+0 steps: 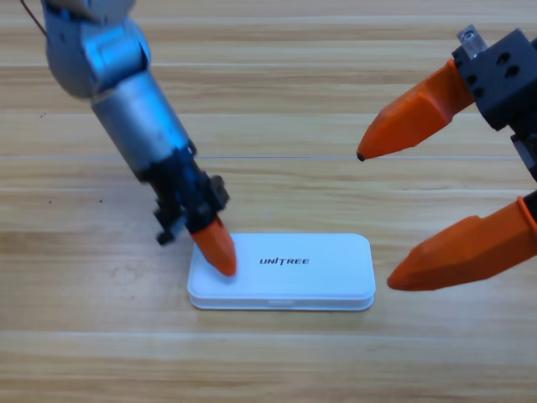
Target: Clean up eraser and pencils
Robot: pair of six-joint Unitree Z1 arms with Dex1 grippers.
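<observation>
The white UNITREE case (323, 273) lies near the table's front, its lid down flat on its base. My left gripper (221, 262) points down at the lid's left end, its orange jaws together in a single tip that touches the lid. The left arm slants in from the upper left corner. My right gripper (375, 220) waits large at the right edge, open, one jaw above and one level with the case's right end, with nothing between them. The eraser and the pencils are hidden from view.
Bare wooden table (277, 109) surrounds the case. The lower jaw of the right gripper hangs close to the case's right end.
</observation>
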